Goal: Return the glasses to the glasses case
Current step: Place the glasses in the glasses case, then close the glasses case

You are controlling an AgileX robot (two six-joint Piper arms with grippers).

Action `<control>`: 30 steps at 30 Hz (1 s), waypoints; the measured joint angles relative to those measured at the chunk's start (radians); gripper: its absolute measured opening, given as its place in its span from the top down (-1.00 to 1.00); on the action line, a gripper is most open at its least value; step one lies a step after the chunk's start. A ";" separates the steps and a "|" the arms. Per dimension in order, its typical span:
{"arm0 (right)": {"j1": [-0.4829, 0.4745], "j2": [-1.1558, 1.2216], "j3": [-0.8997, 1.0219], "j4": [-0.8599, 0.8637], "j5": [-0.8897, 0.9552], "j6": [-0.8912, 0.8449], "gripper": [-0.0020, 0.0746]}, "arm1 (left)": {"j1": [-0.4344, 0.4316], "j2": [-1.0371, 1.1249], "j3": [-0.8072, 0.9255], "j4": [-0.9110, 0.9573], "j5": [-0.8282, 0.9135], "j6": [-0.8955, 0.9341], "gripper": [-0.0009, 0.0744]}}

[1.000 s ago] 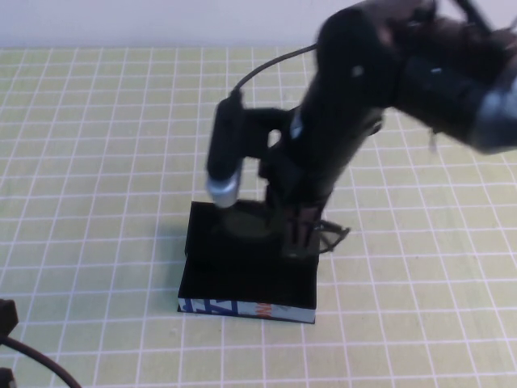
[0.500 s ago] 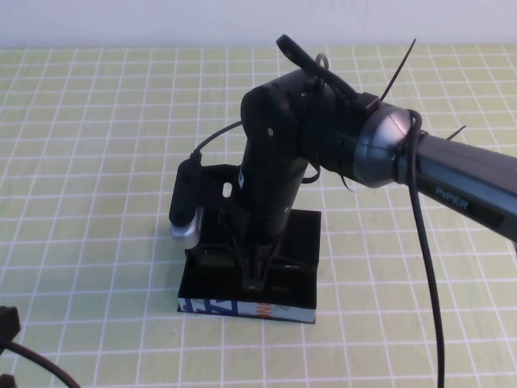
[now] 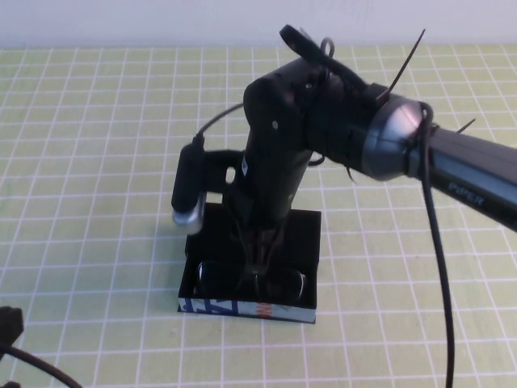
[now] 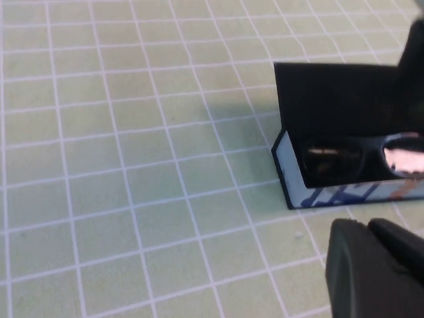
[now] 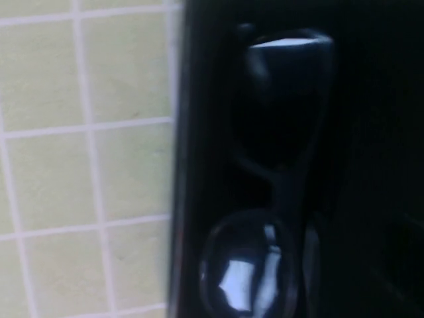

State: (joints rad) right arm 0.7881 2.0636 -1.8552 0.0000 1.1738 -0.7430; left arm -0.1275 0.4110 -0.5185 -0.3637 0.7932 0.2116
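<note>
The glasses case (image 3: 305, 234) is a flat black box lying open mid-table, with its blue, white and orange front edge (image 3: 242, 308) toward me. The black glasses (image 3: 212, 277) lie inside it along the front, lenses up. My right gripper (image 3: 257, 268) points straight down into the case over the bridge of the glasses. The right wrist view shows the glasses (image 5: 281, 179) in the dark case (image 5: 189, 132). My left gripper (image 4: 371, 265) is shut and empty, well above the mat, off to the front left of the case (image 4: 331, 99), with the glasses (image 4: 344, 158) showing inside.
The yellow-green gridded mat (image 3: 97, 162) covers the table. The right arm's wrist camera (image 3: 187, 190) hangs over the case's left rear corner. A white wall runs along the far edge. The left arm's cable (image 3: 32, 364) lies at the near left corner.
The right arm lowered the glasses into the case. In the last half second the gripper rose slightly, and both lenses now show at the case's front.
</note>
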 joint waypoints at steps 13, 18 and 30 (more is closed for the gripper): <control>-0.090 -0.044 -0.134 -0.028 -0.057 0.360 0.98 | -0.002 0.494 0.014 -0.541 -0.093 0.727 0.98; -0.217 -0.044 -0.134 0.096 -0.051 0.407 0.99 | -0.104 0.726 0.014 -0.652 -0.185 0.875 0.98; -0.345 0.054 -0.134 0.260 -0.072 0.328 0.99 | -0.455 1.115 -0.090 -0.772 -0.520 0.915 0.98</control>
State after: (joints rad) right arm 0.4436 2.1179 -1.9888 0.2599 1.1014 -0.4147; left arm -0.5828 1.5255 -0.6082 -1.1355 0.2734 1.1267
